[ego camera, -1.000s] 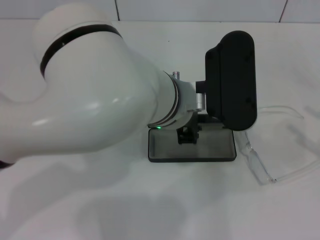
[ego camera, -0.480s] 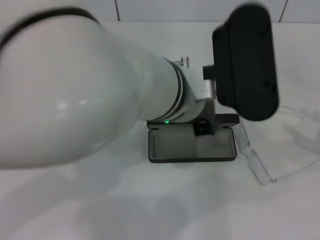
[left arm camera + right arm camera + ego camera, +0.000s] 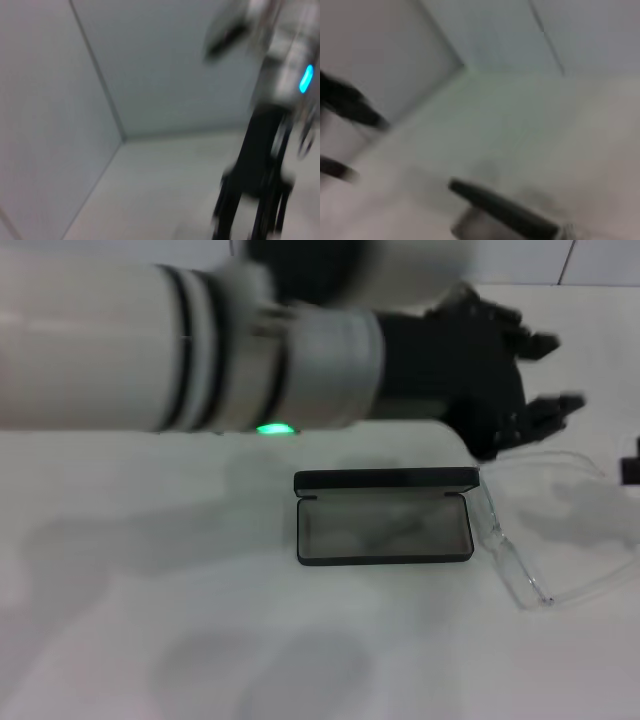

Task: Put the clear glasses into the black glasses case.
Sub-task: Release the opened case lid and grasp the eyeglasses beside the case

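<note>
The clear glasses point(image 3: 545, 540) lie on the white surface point(image 3: 200, 640) just beside the right end of the black glasses case point(image 3: 384, 520), which sits open with its lid upright at the back and nothing in its grey lining. Their clear front runs along the case's end, very close to it or touching.

The glasses look light and thin, stiff at the front but springy in the long arms, and smooth enough to slip in a hard pinch. The bridge or the thick upper edge of the front seems the safest hold; the arms would likely flex and swing.

The left end effector point(image 3: 545, 370) hangs above and behind the glasses, its dark fingers spread and holding nothing. Only a dark sliver at the head view's right edge hints at the right end effector, and I cannot tell its state.

Only the head view shows case and glasses together. The left wrist view gives a wall corner and a blurred dark end effector farther off; the right wrist view shows blurred surface and dark shapes, nothing of the glasses.
</note>
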`<state>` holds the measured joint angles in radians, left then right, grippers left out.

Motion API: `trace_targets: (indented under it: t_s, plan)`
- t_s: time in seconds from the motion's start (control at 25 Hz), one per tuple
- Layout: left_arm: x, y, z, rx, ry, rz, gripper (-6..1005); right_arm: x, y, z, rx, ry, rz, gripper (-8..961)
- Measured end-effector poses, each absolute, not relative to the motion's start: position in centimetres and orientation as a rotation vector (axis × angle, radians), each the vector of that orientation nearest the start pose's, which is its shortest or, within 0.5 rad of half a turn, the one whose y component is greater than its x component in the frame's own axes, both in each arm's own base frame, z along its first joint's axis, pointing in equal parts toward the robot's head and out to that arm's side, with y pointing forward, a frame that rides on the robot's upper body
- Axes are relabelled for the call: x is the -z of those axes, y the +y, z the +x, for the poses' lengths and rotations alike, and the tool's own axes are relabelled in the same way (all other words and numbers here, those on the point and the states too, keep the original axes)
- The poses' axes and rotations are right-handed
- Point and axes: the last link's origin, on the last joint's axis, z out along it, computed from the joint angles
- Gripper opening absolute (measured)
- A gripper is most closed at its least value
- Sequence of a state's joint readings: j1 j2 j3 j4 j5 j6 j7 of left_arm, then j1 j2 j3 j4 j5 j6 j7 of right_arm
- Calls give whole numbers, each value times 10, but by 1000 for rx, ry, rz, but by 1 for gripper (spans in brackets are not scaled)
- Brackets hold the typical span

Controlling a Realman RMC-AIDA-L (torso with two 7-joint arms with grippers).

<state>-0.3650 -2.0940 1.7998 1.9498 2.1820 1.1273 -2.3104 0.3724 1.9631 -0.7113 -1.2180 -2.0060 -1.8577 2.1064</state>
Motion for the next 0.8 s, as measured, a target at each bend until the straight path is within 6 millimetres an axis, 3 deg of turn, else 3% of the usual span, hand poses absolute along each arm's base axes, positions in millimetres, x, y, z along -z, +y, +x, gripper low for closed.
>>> trace_targets:
  t_s: [0.08, 0.12, 0.44, 0.6, 0.8]
  plan:
    - [9, 272, -18, 489, 92, -2770, 443, -113, 311, 246, -323, 1101, -2681, 705]
    - [-4, 274, -24, 634, 72, -2768, 440, -110, 314, 241, -254, 1103, -2689, 702]
    - [-53, 276, -66, 1009, -84, -2753, 399, -76, 339, 195, 257, 1132, -2675, 699]
    - [-70, 281, -93, 1195, -171, -2715, 401, -62, 349, 173, 352, 1119, -2665, 698]
    - [-72, 283, -128, 1320, -217, -2686, 400, -43, 362, 149, 416, 1109, -2629, 696]
